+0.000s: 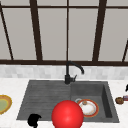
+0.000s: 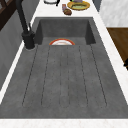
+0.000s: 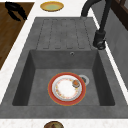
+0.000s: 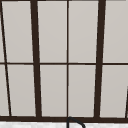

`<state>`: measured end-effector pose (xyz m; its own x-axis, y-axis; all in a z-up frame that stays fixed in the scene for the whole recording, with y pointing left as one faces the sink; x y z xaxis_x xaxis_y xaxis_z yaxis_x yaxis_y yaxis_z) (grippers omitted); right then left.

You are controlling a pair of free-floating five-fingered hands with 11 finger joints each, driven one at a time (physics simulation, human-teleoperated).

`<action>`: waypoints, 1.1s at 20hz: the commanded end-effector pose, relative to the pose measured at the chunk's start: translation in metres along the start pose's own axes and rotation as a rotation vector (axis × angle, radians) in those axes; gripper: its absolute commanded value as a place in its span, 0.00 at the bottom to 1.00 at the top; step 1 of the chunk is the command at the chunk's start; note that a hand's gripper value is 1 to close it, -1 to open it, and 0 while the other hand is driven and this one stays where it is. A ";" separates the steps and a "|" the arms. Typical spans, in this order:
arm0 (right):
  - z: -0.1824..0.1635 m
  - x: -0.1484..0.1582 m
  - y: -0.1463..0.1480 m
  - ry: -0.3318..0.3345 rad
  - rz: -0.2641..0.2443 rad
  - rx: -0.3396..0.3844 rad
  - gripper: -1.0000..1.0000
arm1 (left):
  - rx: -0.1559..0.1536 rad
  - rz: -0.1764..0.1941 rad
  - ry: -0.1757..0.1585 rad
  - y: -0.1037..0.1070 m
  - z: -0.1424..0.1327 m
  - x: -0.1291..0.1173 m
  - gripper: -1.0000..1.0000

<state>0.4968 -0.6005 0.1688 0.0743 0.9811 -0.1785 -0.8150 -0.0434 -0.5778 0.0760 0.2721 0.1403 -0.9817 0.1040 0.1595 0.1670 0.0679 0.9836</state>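
I see my left hand (image 1: 33, 120) at the sink's front edge, over the left end of the drainboard; its fingers look spread apart and hold nothing. In the right side view it hangs beyond the counter, over the wood floor (image 3: 15, 11). My right hand (image 1: 127, 87) shows as a sliver at the far right edge above the counter, and I cannot tell how its fingers stand.

Nearest the left hand is a glossy red ball (image 1: 67, 115), smooth and round, overlapping the sink's front edge and the basin in the front view, but closer to me. The sink (image 1: 45, 95) is matte speckled grey stone, one ribbed drainboard and one deep basin. In the basin lies one round plate (image 3: 66, 88), red-orange rim, white centre with a dotted ring, a small brown lump on its edge beside the drain. One matte black tap (image 1: 71, 72) curves over it. On the white marbled counter sit a yellow-rimmed dish (image 1: 3, 104) at left and a brown bun (image 1: 119, 100) at right. I read no writing anywhere.
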 end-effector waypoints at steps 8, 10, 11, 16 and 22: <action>0.009 0.016 0.012 0.027 -0.111 -0.010 0.00 | 0.000 0.000 0.000 0.000 0.000 0.000 0.50; 0.009 0.023 0.010 0.025 -0.089 0.015 0.00 | 0.000 0.000 0.000 0.000 0.000 0.000 0.50; 0.005 0.027 0.007 0.034 -0.071 0.019 0.00 | 0.000 0.000 0.000 0.000 0.000 0.000 0.50; -0.004 0.030 0.015 0.046 -0.110 0.008 0.00 | 0.000 0.000 0.000 0.000 0.000 0.000 0.50; -0.017 0.034 0.023 0.029 -0.128 0.011 0.00 | 0.000 0.000 0.000 0.000 0.000 0.000 0.50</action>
<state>0.4901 -0.5712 0.1441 0.0844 0.9785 -0.1880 -0.8185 -0.0395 -0.5732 0.0760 0.2721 0.1403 -0.9817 0.1040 0.1595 0.1670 0.0679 0.9836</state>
